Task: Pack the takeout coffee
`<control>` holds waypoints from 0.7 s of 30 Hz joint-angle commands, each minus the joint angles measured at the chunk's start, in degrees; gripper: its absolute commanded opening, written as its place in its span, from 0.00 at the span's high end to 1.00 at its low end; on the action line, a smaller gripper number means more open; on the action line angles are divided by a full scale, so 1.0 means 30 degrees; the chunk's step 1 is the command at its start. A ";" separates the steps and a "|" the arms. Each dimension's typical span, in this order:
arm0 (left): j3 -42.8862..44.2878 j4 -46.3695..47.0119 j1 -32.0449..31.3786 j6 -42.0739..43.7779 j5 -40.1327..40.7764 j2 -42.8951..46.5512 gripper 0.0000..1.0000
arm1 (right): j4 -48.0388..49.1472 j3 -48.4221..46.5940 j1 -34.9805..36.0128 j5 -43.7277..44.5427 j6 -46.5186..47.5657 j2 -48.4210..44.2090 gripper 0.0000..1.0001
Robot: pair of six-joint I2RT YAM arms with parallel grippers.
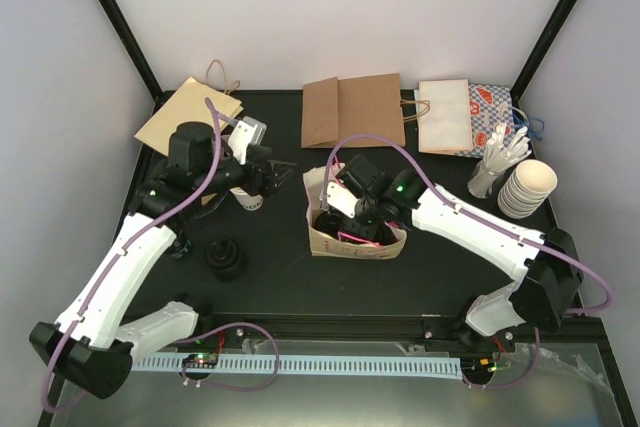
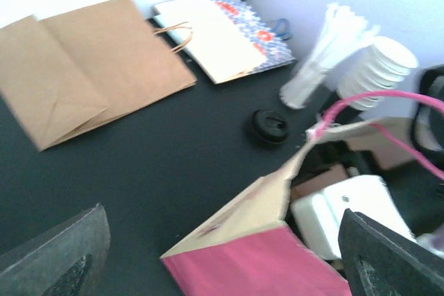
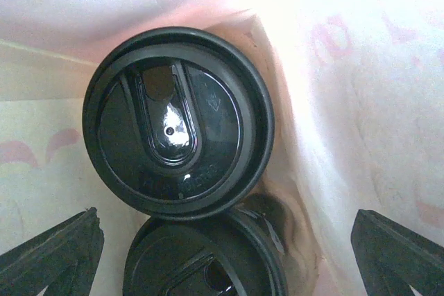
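A small white paper cup (image 1: 248, 200) with dark print stands upright on the black table left of centre; it is out of the left wrist view. My left gripper (image 1: 268, 175) (image 2: 222, 254) hovers just beyond it, open, nothing between its fingers. The pink and cream paper bag (image 1: 388, 244) (image 2: 263, 261) stands open in the middle. My right gripper (image 1: 352, 219) (image 3: 222, 261) reaches down into it, open. Below it sits the takeout coffee, two cups with black lids (image 3: 178, 121), side by side on the bag's floor.
A stack of black lids (image 1: 225, 257) sits near the left arm. Flat brown bags (image 1: 352, 109) (image 1: 187, 115) and a white bag (image 1: 443, 115) lie at the back. A stack of nested cups (image 1: 527, 187) and white straws (image 1: 497, 159) stand at the right. One loose lid (image 2: 269, 126) lies behind the bag.
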State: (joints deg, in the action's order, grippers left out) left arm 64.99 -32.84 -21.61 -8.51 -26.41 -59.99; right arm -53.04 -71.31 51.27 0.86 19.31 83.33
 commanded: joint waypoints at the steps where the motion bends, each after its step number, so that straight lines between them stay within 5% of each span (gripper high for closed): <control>1: -0.0708 0.2656 -0.0089 0.0812 -0.4229 0.0650 0.11 | 0.0778 -0.0576 -0.0138 -0.0439 -0.0452 -0.0026 0.00; 8: -0.0633 0.2535 -0.0287 0.1402 -0.6097 -0.0944 0.24 | 0.0994 -0.0489 -0.0148 -0.0304 -0.0576 -0.0175 0.00; 21: 0.0723 0.1426 -0.1365 0.2046 -0.4325 -0.4195 0.39 | 0.1457 -0.0300 -0.0123 -0.0290 -0.0651 -0.0849 0.00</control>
State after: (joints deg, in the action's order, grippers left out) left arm 63.51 -27.68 -24.99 -4.03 -41.43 -70.78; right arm -51.09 -71.57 51.27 0.36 17.80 83.07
